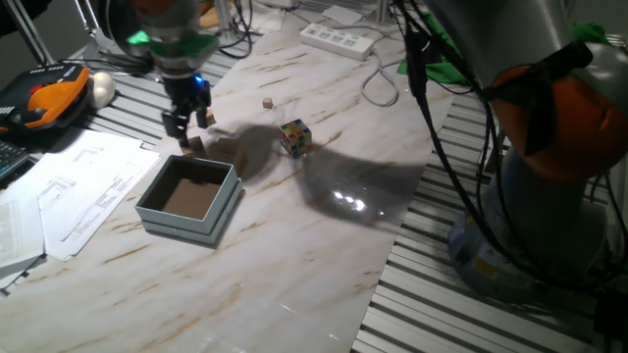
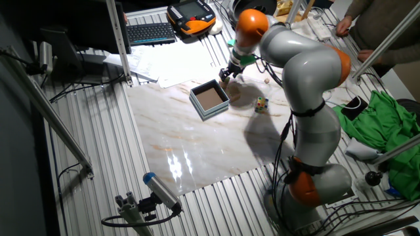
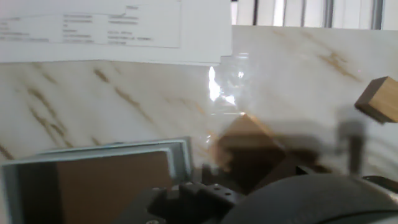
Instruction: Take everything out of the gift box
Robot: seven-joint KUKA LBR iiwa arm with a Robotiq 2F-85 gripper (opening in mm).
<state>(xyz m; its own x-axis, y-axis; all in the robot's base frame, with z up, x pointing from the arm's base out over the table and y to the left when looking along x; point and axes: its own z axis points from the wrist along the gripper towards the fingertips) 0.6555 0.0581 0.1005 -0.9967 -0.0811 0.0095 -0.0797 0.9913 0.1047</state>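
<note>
Box (image 1: 188, 200) is seen on the marble table (image 1: 294, 265), beside the papers (image 1: 69, 201); its brown inside appears bare in both fixed views. Puzzle cube (image 1: 295, 137) is out, well apart on the right. One block (image 1: 193, 144) lies on the table just behind the box, below the gripper (image 1: 186, 120). A second block (image 1: 208, 117) is seen right at the fingers, on the table; whether it is clamped cannot be told. In the hand view a block (image 3: 380, 99) lies on the table at upper right and another (image 3: 249, 146) sits in shadow by the box wall (image 3: 177, 152).

Judged: task nearly done, gripper opening, whether anything is held left open. Blocks judged light, rigid, smooth wood; slip is likely on a corner grip. Opposite flat faces are to be taken, square-on. Box judged light cardboard, easily shoved if bumped.
</note>
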